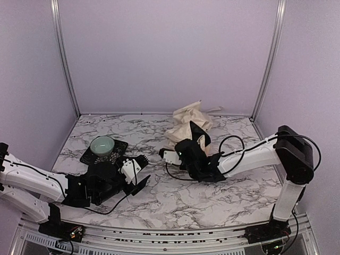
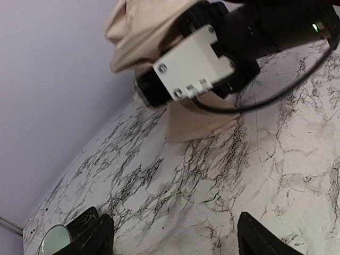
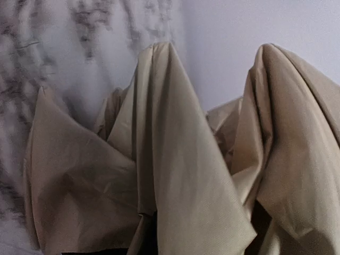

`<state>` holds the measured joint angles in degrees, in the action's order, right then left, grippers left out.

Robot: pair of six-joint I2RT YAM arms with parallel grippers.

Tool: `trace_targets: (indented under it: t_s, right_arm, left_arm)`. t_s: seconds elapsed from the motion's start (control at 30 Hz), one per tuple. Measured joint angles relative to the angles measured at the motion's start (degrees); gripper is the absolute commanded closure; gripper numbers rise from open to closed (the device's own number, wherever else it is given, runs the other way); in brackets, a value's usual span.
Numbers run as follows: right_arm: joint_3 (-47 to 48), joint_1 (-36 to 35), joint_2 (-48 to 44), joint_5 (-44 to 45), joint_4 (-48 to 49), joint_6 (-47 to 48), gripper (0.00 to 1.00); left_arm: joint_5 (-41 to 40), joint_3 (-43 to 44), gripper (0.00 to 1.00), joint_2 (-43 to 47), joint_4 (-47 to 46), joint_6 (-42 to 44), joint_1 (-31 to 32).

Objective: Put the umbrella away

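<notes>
step: early in the job, i judge. the umbrella is a loose, crumpled heap, not folded or strapped, and the right gripper is right at its fabric, so gathering the fabric looks like the work in hand.
umbrella: at the right gripper, over the far middle-right of the counter, close to the back wall. cream fabric stands up in peaks with some black showing low in the heap. no shaft, handle or strap can be picked out.
right jaws: cannot tell. the right wrist view is filled with cream folds and shows no fingers, and from above the tips are lost against the dark patch.
left jaws: the left gripper is spread wide with nothing between its fingers. it is held well above bare counter, well apart from the umbrella.
next move: needs a sure hold on the fabric before any pull, with the left arm likely coming across to help gather the folds.
edges: the back wall is just behind the heap, so pushing away is cramped. the right arm's cable loops near the wrist.
open room: bare marble lies between the two arms and toward the near edge. a bowl on a black mat sits just beyond the left arm and should be skirted.
</notes>
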<state>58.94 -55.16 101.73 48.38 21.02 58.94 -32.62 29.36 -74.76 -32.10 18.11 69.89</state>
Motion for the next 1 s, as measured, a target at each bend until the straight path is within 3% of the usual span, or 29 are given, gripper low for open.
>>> trace_targets:
  t_s: [0.17, 0.4, 0.6, 0.8, 1.0]
  right_arm:
    - [-1.9, -9.0, 2.6, -13.4, -22.4, -14.9, 1.00]
    - [1.3, -11.7, -3.4, -39.6, -38.7, -29.0, 1.00]
    - [1.6, -9.4, -4.5, -58.0, -45.2, -34.1, 1.00]
    - [1.8, -3.1, -4.2, -73.1, -47.9, -36.3, 1.00]
    - [7.1, 1.5, 2.2, -84.0, -51.8, -36.0, 1.00]
  left_arm:
    - [2.6, -4.2, 0.19, 4.1, -0.2, 0.0, 0.0]
    - [6.7, -5.4, 0.21, 8.7, -0.2, -0.1, 0.0]
    - [14.1, -5.1, 0.23, 9.6, 3.2, -0.5, 0.4]
    - [23.2, -2.4, 0.17, 6.9, 8.8, 0.4, 3.3]
    - [26.1, 1.4, 0.07, -1.0, 11.0, 6.5, 5.5]
